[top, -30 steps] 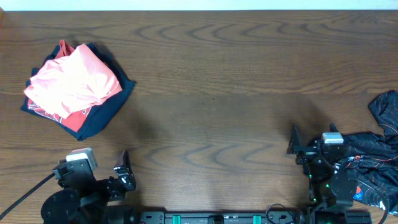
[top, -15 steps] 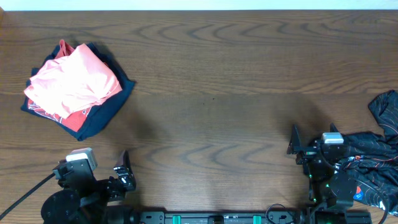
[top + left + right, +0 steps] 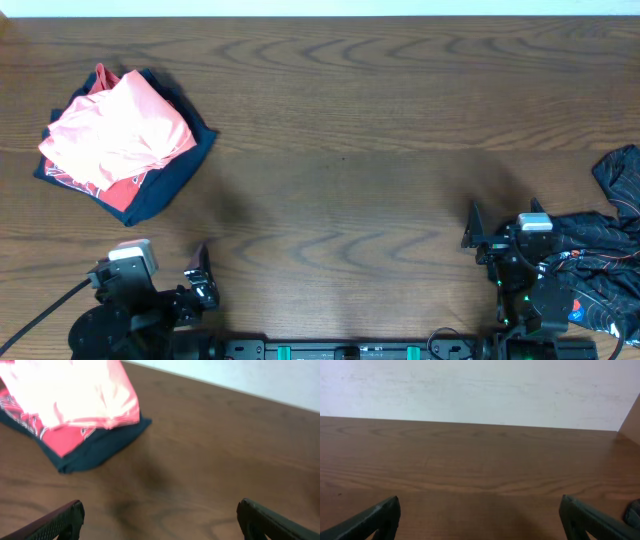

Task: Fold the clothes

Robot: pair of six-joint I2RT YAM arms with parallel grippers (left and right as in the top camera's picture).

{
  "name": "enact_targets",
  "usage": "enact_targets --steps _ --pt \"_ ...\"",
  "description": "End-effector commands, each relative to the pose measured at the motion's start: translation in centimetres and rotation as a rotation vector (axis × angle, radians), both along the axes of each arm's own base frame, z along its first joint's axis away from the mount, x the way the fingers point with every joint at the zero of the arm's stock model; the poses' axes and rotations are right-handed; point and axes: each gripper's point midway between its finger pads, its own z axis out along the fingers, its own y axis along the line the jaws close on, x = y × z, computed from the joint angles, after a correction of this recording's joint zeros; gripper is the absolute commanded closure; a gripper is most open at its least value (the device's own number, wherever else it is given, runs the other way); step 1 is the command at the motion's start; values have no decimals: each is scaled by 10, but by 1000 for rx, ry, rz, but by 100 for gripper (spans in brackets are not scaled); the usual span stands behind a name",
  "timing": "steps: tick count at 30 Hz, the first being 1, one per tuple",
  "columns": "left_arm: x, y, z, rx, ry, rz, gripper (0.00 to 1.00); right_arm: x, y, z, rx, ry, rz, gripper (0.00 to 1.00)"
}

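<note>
The salmon-pink T-shirt (image 3: 118,130) lies folded on top of a small pile at the far left of the table. It also shows at the top left of the left wrist view (image 3: 70,390). My left gripper (image 3: 200,275) is open and empty near the front edge, well short of the pile, with bare wood between its fingers (image 3: 160,520). My right gripper (image 3: 472,232) is open and empty at the front right, over bare wood (image 3: 480,520).
Under the pink shirt lie a red shirt with white print (image 3: 125,192) and a dark navy garment (image 3: 175,175). A heap of black garments with white print (image 3: 610,250) lies at the right edge beside the right arm. A white wall stands behind the table (image 3: 480,390).
The left arm has barely moved. Nothing else has moved.
</note>
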Motion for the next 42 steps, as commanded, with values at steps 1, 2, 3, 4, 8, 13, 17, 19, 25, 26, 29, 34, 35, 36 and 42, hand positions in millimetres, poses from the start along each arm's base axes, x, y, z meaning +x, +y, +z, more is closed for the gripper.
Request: enact_targets --steps 1,2,3,4,8,13,17,19,25,26,29,34,35,36,42 --pt "2 5 -18 24 36 17 2 0 0 -2 -12 6 -2 1" --pt "4 8 -26 33 39 32 2 0 0 -2 -12 6 -2 1" --pt "7 9 -33 36 33 36 2 0 0 -2 -12 6 -2 1" --pt "11 9 -39 36 16 36 2 0 0 -2 -12 6 -2 1" --pt "30 8 -58 33 -112 29 2 0 0 -2 -12 6 -2 1" --pt "56 7 -68 34 -217 21 2 0 0 -2 -12 6 -2 1" --pt "80 9 -62 68 -367 13 2 0 0 -2 -12 6 -2 1" --pt "91 9 -64 70 -432 15 2 0 0 -2 -12 6 -2 1" --pt "102 10 -89 71 -469 18 2 0 0 -2 -12 6 -2 1" --pt "102 9 -94 70 -450 16 2 0 0 -2 -12 6 -2 1" --pt "100 10 -113 68 -373 15 2 0 0 -2 -12 6 -2 1" --pt "100 9 -113 67 -373 14 2 0 0 -2 -12 6 -2 1" --pt "100 9 -113 67 -373 14 2 0 0 -2 -12 6 -2 1" --pt "100 9 -113 67 -373 14 2 0 0 -2 -12 6 -2 1" --pt "100 9 -113 67 -372 14 2 0 0 -2 -12 6 -2 1"
